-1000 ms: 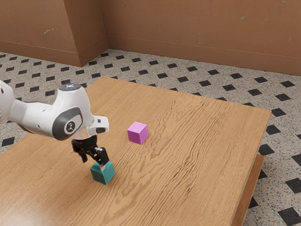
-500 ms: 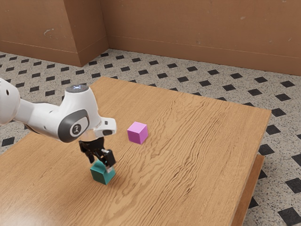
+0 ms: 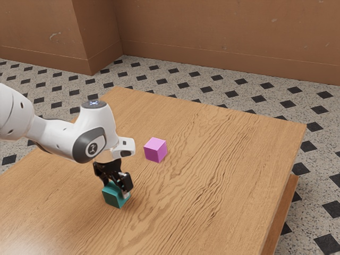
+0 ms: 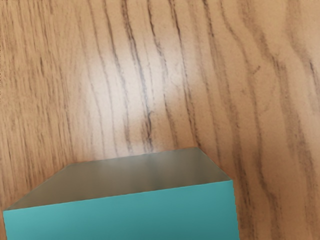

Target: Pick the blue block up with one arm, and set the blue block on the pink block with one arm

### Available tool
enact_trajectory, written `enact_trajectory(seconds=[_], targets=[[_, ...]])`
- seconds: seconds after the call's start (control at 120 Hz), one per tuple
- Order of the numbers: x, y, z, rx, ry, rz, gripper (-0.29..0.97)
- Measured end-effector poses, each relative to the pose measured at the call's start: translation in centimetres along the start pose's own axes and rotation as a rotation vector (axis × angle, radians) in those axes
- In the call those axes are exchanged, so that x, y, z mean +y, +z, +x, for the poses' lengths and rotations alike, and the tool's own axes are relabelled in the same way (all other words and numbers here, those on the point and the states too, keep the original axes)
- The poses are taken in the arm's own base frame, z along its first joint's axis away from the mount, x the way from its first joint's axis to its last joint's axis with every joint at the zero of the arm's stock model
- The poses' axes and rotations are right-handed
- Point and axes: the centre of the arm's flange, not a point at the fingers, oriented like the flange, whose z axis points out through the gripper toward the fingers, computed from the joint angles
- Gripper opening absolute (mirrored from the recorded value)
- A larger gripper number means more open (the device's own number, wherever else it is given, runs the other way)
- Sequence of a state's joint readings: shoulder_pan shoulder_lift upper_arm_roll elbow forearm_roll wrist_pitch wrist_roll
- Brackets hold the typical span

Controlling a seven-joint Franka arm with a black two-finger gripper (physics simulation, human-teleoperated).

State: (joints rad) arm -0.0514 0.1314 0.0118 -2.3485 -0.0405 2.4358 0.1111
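The blue block (image 3: 113, 199), teal in colour, rests on the wooden table (image 3: 212, 159) near its front left part. My gripper (image 3: 117, 187) is down over the block's top, open, with its black fingers reaching past the upper edges on two sides. Just under my hand, the block (image 4: 125, 205) looms large on the wood grain. The pink block (image 3: 155, 150) sits on the table farther back and toward the exterior view's right of the blue one, apart from it.
The table's right edge (image 3: 284, 196) drops off to a checkered floor (image 3: 319, 159). A brown wall (image 3: 212, 32) stands behind. Bare wood stretches to the exterior view's right of both blocks.
My hand has moved toward the exterior view's right and come down, from beside and above the blue block to straddling its top. Neither block has moved.
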Motion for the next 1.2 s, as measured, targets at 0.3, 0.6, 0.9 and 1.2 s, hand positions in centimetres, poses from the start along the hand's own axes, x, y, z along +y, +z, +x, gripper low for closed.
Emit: enact_trajectory(seconds=[0.3,0.6,0.9,1.2], targets=[[-0.4,0.8,0.0,0.002,-0.048,-0.022,0.68],[-0.4,0.8,0.1,0.010,-0.048,-0.008,0.33],[-0.1,-3.3,2.9,0.078,-0.031,0.042,0.25],[-1.0,-12.1,13.2,0.149,-0.020,0.124,0.25]])
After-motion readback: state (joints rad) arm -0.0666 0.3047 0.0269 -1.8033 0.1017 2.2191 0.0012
